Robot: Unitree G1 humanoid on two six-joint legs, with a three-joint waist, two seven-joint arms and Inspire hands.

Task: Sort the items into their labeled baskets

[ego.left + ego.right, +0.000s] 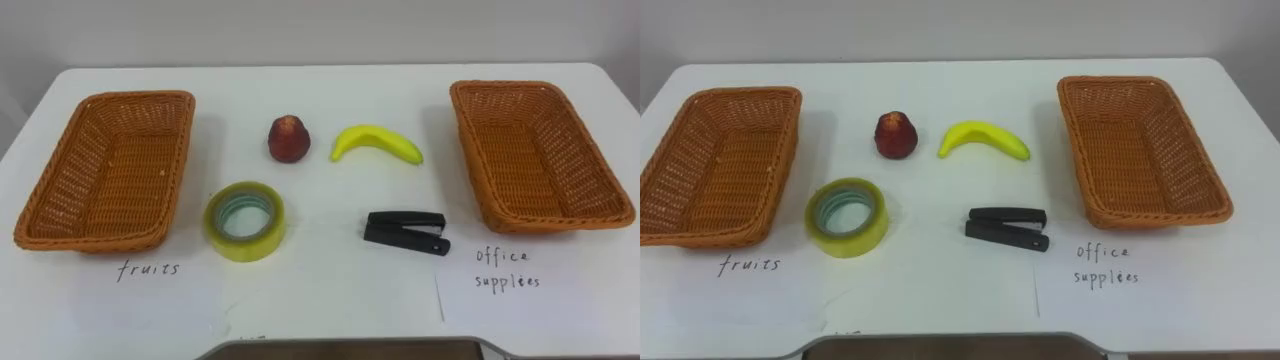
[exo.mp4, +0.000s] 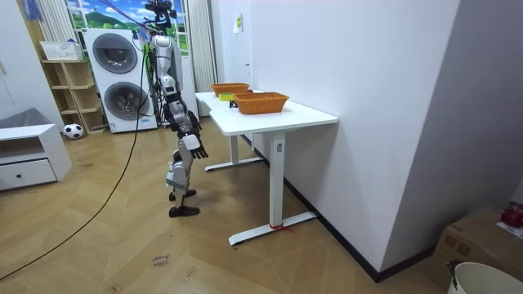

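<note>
baskets (image 1: 135, 97) (image 1: 520, 86) 2 | apple (image 1: 288, 138) 1 | banana (image 1: 375, 142) 1 | tape roll (image 1: 246, 241) 1 | stapler (image 1: 405, 230) 1

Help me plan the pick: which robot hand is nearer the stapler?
Right, likely. The stapler lies right of centre; right robot hand and left robot hand both hang before the table edge.

White table (image 1: 320, 95): baskets (image 1: 62, 190), apple (image 1: 287, 139), banana (image 1: 376, 143), tape (image 1: 245, 221), stapler (image 1: 404, 231)
</note>
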